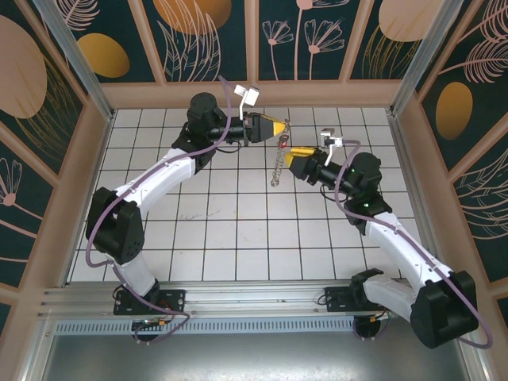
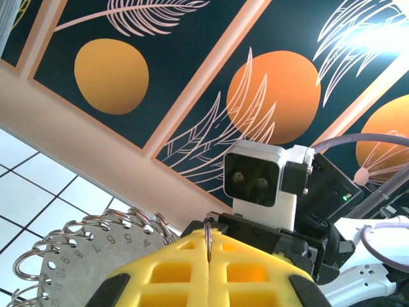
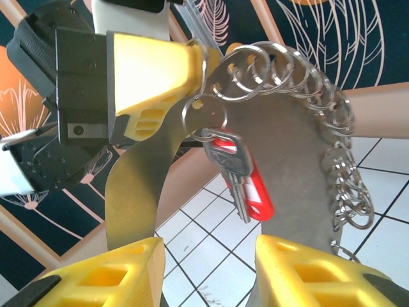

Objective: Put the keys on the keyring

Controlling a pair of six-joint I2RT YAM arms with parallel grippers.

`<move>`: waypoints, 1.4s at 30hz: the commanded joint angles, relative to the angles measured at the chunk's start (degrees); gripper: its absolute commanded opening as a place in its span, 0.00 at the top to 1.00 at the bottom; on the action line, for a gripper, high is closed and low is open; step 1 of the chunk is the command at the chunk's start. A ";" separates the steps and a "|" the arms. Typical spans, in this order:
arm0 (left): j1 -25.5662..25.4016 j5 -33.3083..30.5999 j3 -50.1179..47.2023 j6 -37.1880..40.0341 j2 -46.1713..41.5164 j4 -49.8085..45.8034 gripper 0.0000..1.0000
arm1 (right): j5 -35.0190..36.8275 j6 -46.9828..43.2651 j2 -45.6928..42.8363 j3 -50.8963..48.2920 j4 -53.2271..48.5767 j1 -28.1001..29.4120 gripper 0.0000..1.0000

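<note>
The left pincer (image 2: pixel 208 249) is closed tight on a silver ring at the edge of the keyring (image 3: pixel 284 160), and the loop is held up above the worktop (image 1: pixel 238 230). The key (image 3: pixel 231 167), with its red tag, is hung just beneath the left pincer, its long axis roughly vertical. Facing the left pincer, the right pincer (image 3: pixel 208 259) is spread apart with nothing clamped. The key lies straight ahead between its fingers, so the right arm is judged nearer for threading.

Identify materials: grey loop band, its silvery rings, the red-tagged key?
Grey flat loop band: thin matte sheet, metal or stiff plastic; it curves, dull sheen. Small silvery split rings: polished steel-like wire, bright glints. Small silver key: metal, brushed shine; its red tag: glossy plastic, likely.
</note>
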 commanded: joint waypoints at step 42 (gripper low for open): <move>-0.30 2.63 1.99 -0.67 0.91 3.48 1.00 | -1.30 -8.72 -0.30 3.41 -3.56 0.93 1.00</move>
